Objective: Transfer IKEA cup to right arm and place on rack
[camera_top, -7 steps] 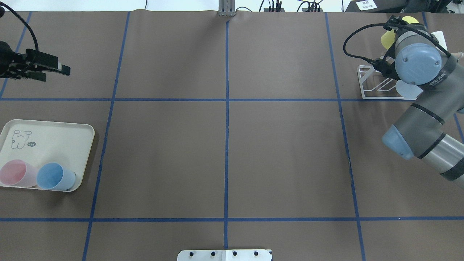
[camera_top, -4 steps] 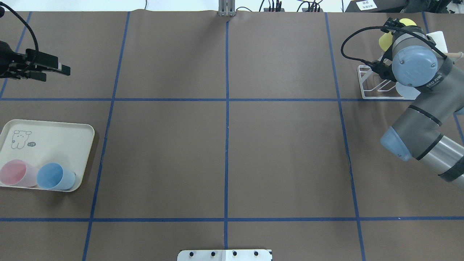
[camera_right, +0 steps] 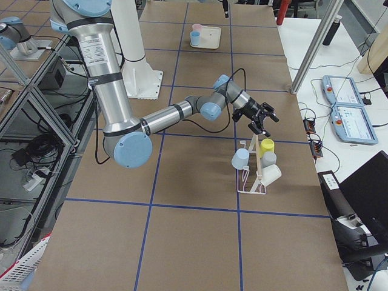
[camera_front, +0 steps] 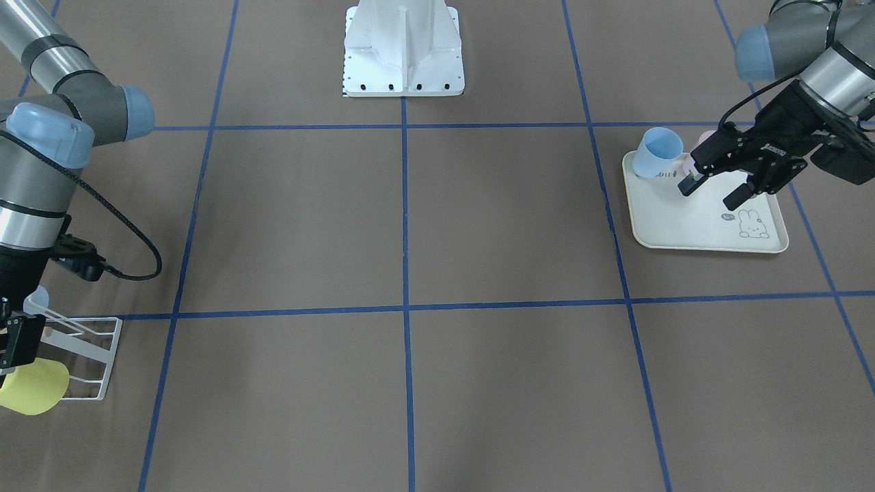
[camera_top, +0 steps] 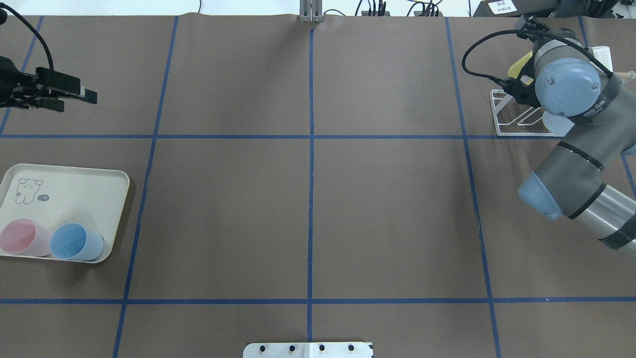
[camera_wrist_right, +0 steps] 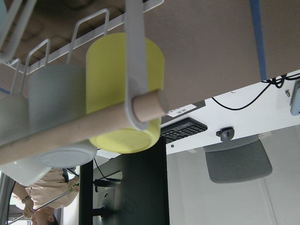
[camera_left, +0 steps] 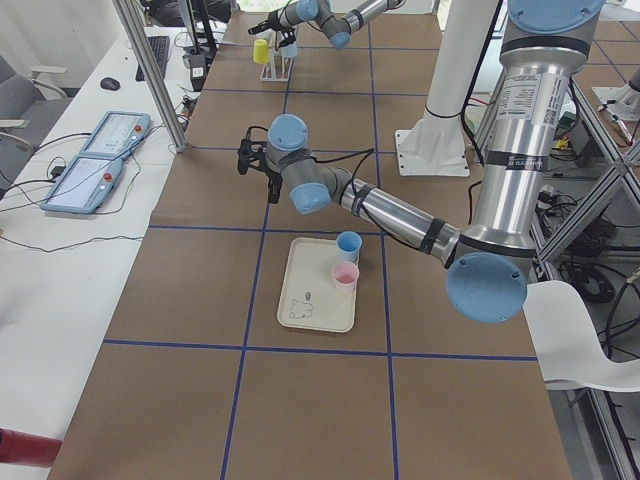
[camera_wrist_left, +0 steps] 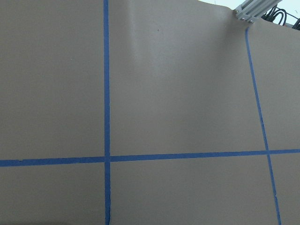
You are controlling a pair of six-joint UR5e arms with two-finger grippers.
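Left pincer (camera_front: 707, 195) and right pincer (camera_right: 261, 123) are open, empty; retreat crookedly from the rack (camera_top: 519, 118) at the bench's (camera_top: 308, 214) far-right corner and you may dislodge the yellow cup (camera_right: 267, 145).

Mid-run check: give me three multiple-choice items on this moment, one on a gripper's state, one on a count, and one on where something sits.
1. The black two-finger left gripper is:
A shut on a cup
B shut on nothing
C open and empty

2. Cups on the cream rabbit-print tray:
A one
B two
C three

3. The yellow plastic cup is:
A on the white wire rack
B on the tray
C in the left gripper

Answers:
1 C: in the front-facing view its fingers stand apart with nothing between them.
2 B: only a pink cup and a blue cup stand there.
3 A: it hangs on the rack beside a grey cup.
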